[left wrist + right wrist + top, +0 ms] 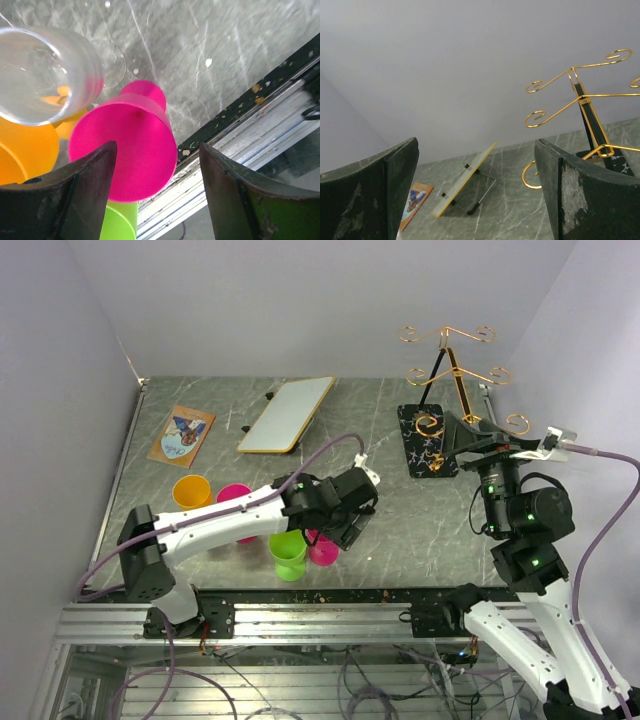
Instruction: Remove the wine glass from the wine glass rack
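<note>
Clear and colourless, the glass (35,75) is off the rack (428,440). In the left wrist view it is on the counter (225,60) among the cups, ahead of the fingertips and out to the side of one finger. Its bowl covers part of an orange cup (25,150) and comes very close to a pink cup (125,145). Whether they touch, and whether the glass stands or leans, I cannot tell.

The left fingers (75,200) are released and wide apart, grasping nothing. The pink cup is under the gap between them, closer to the finger on the glass side. A green cup (117,225) shows just beneath that same finger. Beyond the other finger runs the metal rail of the counter edge. From above, the arm hides the glass.

The right fingers (585,200) are released too, spread wide, with nothing between them. The rack rises ahead of them, on the side of one finger. Its lowest curled wire end is just beside that finger, but I cannot tell if it touches. Through the gap, far ahead, a board (465,185) leans on a small stand. A card (415,200) lies flat near the tip of the other finger. In the top view the right fingers are just beside the rack, well apart from the left fingers and the cups.
</note>
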{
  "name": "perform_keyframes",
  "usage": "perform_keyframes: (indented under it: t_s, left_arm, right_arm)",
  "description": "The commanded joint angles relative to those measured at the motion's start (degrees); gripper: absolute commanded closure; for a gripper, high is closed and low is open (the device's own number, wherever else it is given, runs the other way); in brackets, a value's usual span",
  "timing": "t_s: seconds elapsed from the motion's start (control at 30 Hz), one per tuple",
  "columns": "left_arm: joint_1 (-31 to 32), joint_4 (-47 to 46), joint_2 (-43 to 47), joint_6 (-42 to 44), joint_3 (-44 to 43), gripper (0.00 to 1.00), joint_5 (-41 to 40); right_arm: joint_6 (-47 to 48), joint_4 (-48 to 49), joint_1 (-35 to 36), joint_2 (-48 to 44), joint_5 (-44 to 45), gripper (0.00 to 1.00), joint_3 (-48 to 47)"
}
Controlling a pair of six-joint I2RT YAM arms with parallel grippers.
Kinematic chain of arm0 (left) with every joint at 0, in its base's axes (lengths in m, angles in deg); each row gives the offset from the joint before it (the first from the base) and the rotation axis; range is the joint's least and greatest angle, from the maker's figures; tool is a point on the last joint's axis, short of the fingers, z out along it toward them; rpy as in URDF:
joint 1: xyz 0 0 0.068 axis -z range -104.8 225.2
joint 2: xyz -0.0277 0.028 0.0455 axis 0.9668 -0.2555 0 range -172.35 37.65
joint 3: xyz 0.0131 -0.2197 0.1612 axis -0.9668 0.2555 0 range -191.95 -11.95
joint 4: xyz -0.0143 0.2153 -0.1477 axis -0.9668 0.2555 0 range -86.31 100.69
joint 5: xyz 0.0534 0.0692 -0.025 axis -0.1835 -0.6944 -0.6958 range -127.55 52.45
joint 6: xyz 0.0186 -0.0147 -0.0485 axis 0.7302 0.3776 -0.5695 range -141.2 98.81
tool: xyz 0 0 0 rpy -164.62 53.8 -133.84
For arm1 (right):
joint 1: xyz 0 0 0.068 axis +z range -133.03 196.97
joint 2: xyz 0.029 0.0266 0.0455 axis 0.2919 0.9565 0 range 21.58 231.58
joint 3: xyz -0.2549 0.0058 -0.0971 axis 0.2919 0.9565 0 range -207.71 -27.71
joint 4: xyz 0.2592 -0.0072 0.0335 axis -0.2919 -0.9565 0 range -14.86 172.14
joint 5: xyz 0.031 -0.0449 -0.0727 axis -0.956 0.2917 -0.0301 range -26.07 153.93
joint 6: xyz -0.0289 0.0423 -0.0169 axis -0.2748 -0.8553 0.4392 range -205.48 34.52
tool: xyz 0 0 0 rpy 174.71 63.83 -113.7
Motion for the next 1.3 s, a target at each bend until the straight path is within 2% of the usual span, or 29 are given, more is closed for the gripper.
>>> perform_keyframes:
  t_s: [0.0,0.13,0.43,0.6,0.7,0.77,0.9,1.27]
  left_arm:
    - [-1.6,-5.5,5.1,2.6,-0.7,0.22,3.5]
    - [-3.0,-7.1,8.7,3.7,-0.3,0.14,3.9]
    - [-12.0,-17.3,21.8,6.7,3.3,0.12,6.8]
    - [-16.1,-30.3,29.5,9.2,5.0,0.06,-1.1]
    - [-16.9,-39.0,33.7,10.5,7.4,0.01,-6.6]
    - [-16.9,-43.0,35.4,11.7,7.8,0.01,-9.9]
    - [-17.0,-44.7,37.8,15.6,5.6,0.01,-16.2]
    - [-17.0,-45.7,48.2,16.6,8.3,0.01,-17.6]
  right_arm:
    - [3.9,2.1,2.0,0.2,3.1,0.02,0.9]
    - [5.1,1.8,2.4,0.7,3.7,0.02,0.9]
    - [7.9,-2.1,3.6,3.0,1.8,0.00,-3.1]
    - [9.8,-4.4,3.9,3.6,1.2,0.00,-5.5]
    - [10.6,-5.6,3.9,3.8,1.2,0.00,-6.4]
    - [11.1,-7.0,3.9,4.2,1.4,0.00,-8.7]
    - [11.4,-11.2,3.8,5.1,1.6,0.00,-13.0]
    - [9.4,-16.5,3.8,3.7,-0.5,0.00,-18.2]
